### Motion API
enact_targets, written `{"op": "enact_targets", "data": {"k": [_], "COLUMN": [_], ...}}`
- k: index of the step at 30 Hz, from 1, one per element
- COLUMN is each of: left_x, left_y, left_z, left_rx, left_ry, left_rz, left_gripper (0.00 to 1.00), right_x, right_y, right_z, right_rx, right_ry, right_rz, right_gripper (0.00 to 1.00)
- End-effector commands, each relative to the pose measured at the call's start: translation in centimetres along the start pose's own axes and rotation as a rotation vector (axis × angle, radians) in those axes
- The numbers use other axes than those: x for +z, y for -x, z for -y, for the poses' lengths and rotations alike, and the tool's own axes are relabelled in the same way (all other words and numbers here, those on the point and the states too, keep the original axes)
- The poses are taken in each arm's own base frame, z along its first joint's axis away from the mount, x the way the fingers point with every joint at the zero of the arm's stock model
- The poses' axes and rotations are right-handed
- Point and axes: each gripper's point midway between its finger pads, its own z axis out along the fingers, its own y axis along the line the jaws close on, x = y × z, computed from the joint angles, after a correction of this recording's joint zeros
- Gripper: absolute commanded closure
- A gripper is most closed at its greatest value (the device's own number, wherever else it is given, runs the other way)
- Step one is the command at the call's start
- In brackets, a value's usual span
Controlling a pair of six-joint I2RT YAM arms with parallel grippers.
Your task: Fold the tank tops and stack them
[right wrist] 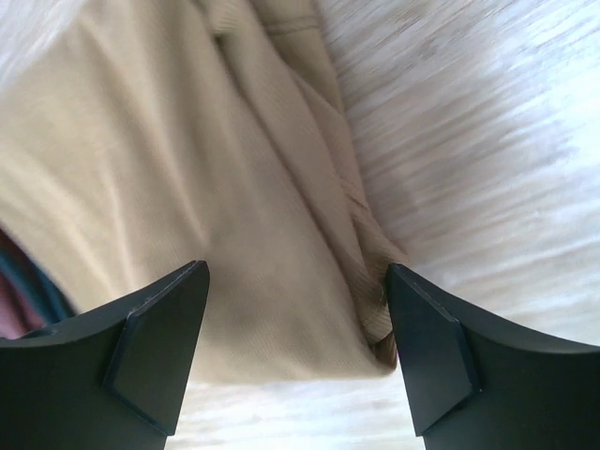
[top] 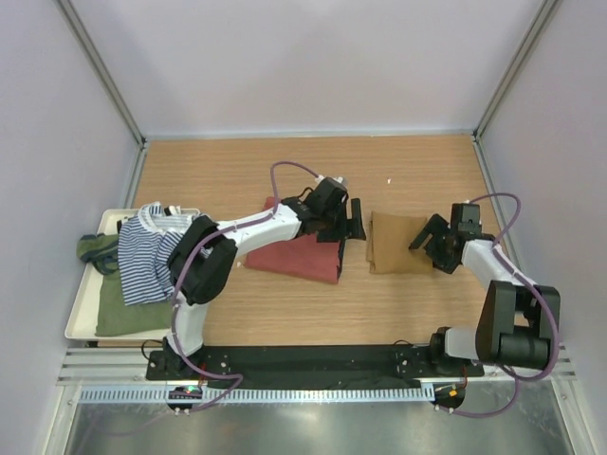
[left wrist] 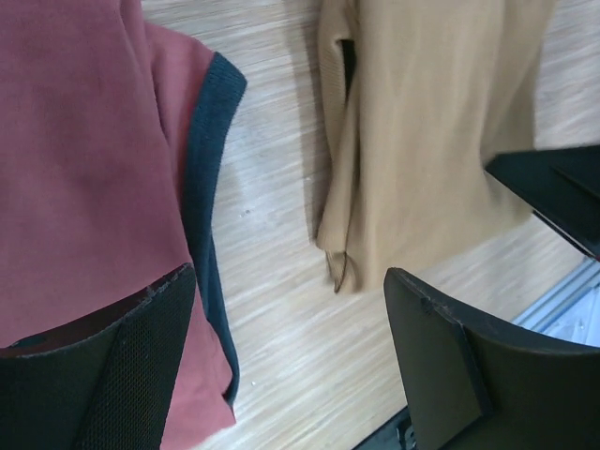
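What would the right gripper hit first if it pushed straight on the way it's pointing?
Most likely the tan tank top: the right gripper is open and aimed at the cloth near its edge, with nothing in between. Depth is hard to judge.

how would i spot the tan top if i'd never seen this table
On the wooden table, two folded tops lie side by side near the middle. The tan top is the right-hand one, by the right gripper. Unlike the rust-red top beside it, it is plain, with no dark trim.
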Motion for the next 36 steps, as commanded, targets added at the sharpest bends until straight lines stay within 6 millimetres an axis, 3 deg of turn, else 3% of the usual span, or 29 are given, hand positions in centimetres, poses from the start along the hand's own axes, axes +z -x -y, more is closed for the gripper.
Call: {"op": "enact_targets", "data": {"k": [1, 5, 8, 9, 12, 25, 32, 36], "left_x": [-0.2, 1.4, 2.5, 3.0, 3.7, 6.2, 7.4, 7.7], "left_y": [1.8, 1.7, 2.0, 2.1, 1.9, -1.6, -2.5, -2.4], "left_z": [3.5, 4.1, 4.2, 4.1, 4.3, 4.0, 3.9, 3.9], "left_rx": [0.026, 0.036, 0.049, 0.046, 0.031, -0.011, -0.048, -0.066], "left_ry": [-0.079, -0.083, -0.069, -0.063, -0.070, -0.069, -0.068, -0.076], "left_rz": [0.035, 0.009, -0.007, -0.007, -0.019, -0.073, -0.084, -0.070], "left_gripper": [0.18, 0.18, 0.19, 0.19, 0.21, 0.22, 0.22, 0.24], "right_x": [-2.2, -3.3, -2.7, -1.9, -0.5, 1.8, 0.2, 1.0], "right_y": [0.7, 2.8, 3.9, 4.4, 4.5, 3.5, 5.5, 5.5], "right_z": [-1.7, -1.9, -1.9, -1.8, -1.6, -0.7, 0.6, 1.2], "right_rx": [-0.036, -0.056, -0.060, -0.054, -0.040, -0.030, -0.019, -0.016], "right_ry": [0.077, 0.057, 0.043, 0.038, 0.034, 0.031, -0.060, -0.097], "right_rz": [0.031, 0.099, 0.105, 0.100, 0.072, 0.033, 0.150, 0.131], "right_gripper": [0.18, 0.18, 0.24, 0.31, 0.37, 0.28, 0.28, 0.25]}}
